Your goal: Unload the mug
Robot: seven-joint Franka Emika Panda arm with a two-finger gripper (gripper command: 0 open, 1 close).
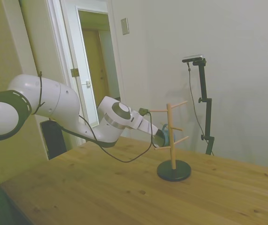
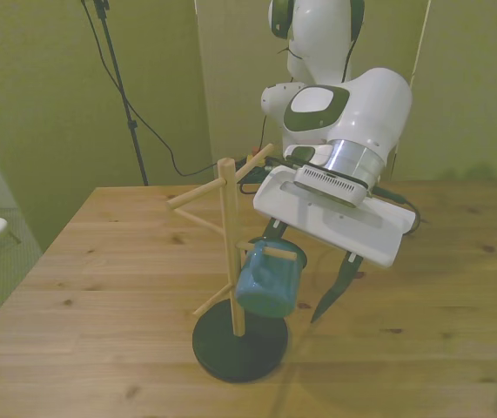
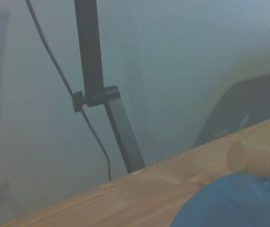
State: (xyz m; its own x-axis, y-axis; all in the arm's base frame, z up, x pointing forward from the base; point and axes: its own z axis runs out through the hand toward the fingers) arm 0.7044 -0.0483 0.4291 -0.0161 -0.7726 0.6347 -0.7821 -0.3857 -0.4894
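Table (image 2: 457,287) first: big wooden top, carrying one thing, the peg stand (image 2: 231,261), which sits toward the table's near edge in the front view, black round base, upright post, pegs angling off both sides.

Arm (image 1: 54,105) is stretched in low, wrist right up against the stand. Gripper (image 2: 318,279) is down beside the post, on the front view's right. Two dark fingers (image 2: 335,287) hang below the white hand w/ a clear gap between them, so it's open. One finger is behind the mug, the other stands clear of it. Gripping nothing that I can see.

Mug (image 2: 268,280): hanging off a lower peg on the front view's right of the post, well above the base, tilted. In the wrist view it's just a blue blur (image 3: 234,203) under a peg tip (image 3: 255,160).

Handling, my read: enamel over metal, so light, rigid, won't crush, but glossy and slick; chips if dropped. Best hold prob. across the wall at the rim, one finger in, one out; handle loop looks too small and it's what's hooked. It'll need to slide out along the peg, not straight up.

Hard to see: the handle itself, though it shows in the front view. Side view hides nearly all the mug behind wrist and post. Whether the near finger touches the mug, can't tell. Wrist view soft, mug cut off at the frame.
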